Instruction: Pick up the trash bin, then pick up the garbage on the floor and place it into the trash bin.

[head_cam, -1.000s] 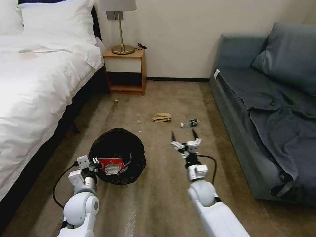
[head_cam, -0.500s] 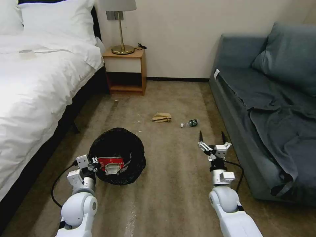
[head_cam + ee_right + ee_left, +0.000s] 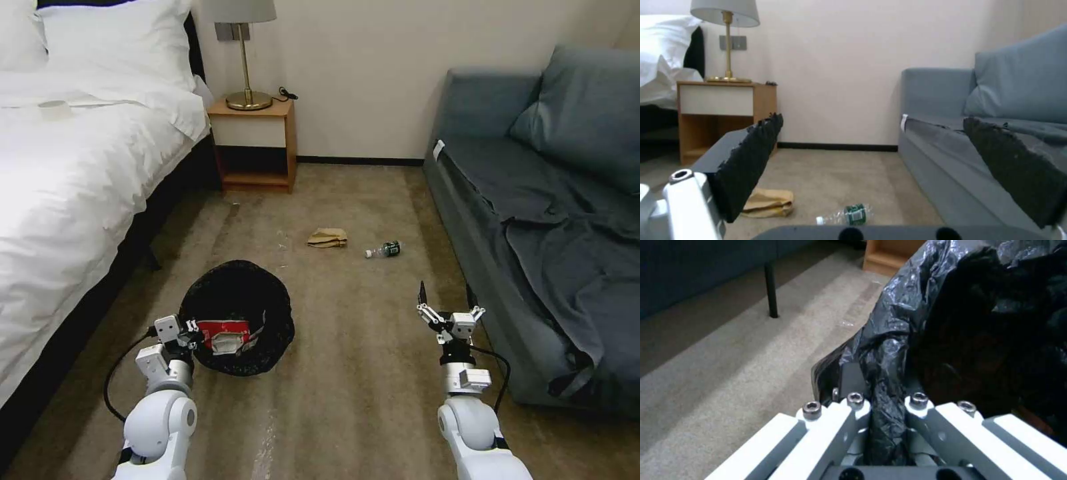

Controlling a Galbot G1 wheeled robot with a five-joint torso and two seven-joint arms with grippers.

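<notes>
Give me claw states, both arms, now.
Left claw: closed on the black-bagged rim of the trash bin.
Right claw: open, holding nothing, in the air by the sofa.

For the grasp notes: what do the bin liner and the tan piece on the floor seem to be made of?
The trash bin liner looks like thin glossy black plastic film, crinkled with shiny highlights where the left gripper pinches it. The tan piece looks like matte creased paper, probably a crumpled bag.

glossy crinkled plastic bag [image 3: 925,323], matt carpet [image 3: 347,400], rough black pincer pads [image 3: 751,160].
</notes>
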